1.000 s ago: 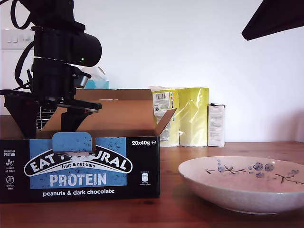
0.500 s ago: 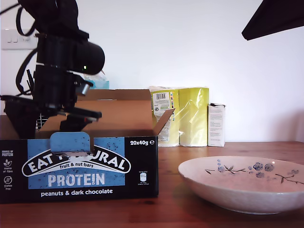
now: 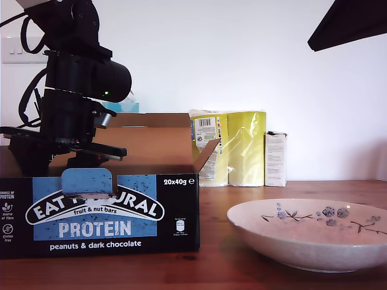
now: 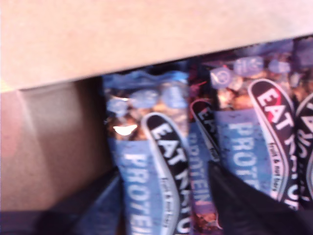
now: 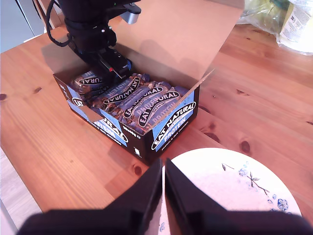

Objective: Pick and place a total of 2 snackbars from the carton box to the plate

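The carton box (image 3: 100, 211) stands open at the exterior view's left, packed with several snackbars (image 5: 134, 98) in blue and dark wrappers. My first gripper (image 4: 164, 174) reaches down into the box, open, with its fingers (image 4: 230, 200) on either side of one snackbar (image 4: 156, 166). From outside, the box front hides its tips. The plate (image 3: 314, 232) sits at the exterior view's right with nothing in it. My second gripper (image 5: 164, 169) hangs shut and holding nothing above the plate's near rim (image 5: 195, 161).
Behind the box stand a yellow-wrapped pack (image 3: 233, 148) and a small white carton (image 3: 276, 158) against the wall. A blue tissue box (image 3: 124, 107) peeks from behind the first arm. A dark arm part (image 3: 347, 21) fills the exterior view's upper right corner.
My first gripper has sunk a little lower into the box. The box has slid slightly toward the exterior view's left.
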Robot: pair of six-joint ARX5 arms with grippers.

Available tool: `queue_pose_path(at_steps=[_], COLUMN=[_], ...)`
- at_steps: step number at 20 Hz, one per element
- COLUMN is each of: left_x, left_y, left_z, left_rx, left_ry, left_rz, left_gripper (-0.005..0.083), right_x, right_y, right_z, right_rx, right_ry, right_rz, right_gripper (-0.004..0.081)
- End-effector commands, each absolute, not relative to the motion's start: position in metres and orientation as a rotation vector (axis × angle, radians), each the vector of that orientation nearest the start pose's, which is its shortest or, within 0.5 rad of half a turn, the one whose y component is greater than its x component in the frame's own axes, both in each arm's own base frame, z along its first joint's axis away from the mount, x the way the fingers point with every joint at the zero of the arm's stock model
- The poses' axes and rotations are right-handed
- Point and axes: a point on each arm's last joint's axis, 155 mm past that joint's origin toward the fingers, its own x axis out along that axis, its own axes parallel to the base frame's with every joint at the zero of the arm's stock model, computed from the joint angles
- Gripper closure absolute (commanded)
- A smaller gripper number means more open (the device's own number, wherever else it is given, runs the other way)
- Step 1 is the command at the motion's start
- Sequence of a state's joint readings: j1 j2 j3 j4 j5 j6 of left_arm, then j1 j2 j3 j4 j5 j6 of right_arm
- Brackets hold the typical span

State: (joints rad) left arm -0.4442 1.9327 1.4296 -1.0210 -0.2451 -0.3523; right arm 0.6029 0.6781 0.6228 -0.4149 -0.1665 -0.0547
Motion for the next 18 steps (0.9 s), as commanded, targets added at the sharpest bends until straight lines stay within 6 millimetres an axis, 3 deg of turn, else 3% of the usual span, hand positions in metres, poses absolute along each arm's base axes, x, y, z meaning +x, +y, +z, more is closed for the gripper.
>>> queue_pose_path(at_steps=[1,3,8,12,18], left_x=[0.348,0.349,0.358,0.363,0.35], left_y=[-0.117,-0.118,-0.122,-0.127,-0.139], left_z=[0.029,0.029,0.038,0.062,0.096], left_rx=[0.249,0.247,0.242,0.242,0.294], left_ry=[1.454,1.449,1.426,1.414,1.409], left_rz=[0.09,0.089,0.077,0.068,0.014], left_gripper=[0.0493,0.0495,0.0618,0.0618,0.0618], right_x=[0.218,0.218,0.218,0.218,0.224], right_y=[0.186,0.186,0.186,0.186,0.179], right_z=[0.201,0.201,0.201,0.201,0.201], right_rx=[-0.161,-0.161,-0.161,-0.162,-0.172], right_ry=[0.447,0.447,0.447,0.447,0.445], right_rz=[0.767,0.766,0.766,0.766,0.717], right_gripper=[0.0783,0.0783,0.0783,0.0783,0.0783])
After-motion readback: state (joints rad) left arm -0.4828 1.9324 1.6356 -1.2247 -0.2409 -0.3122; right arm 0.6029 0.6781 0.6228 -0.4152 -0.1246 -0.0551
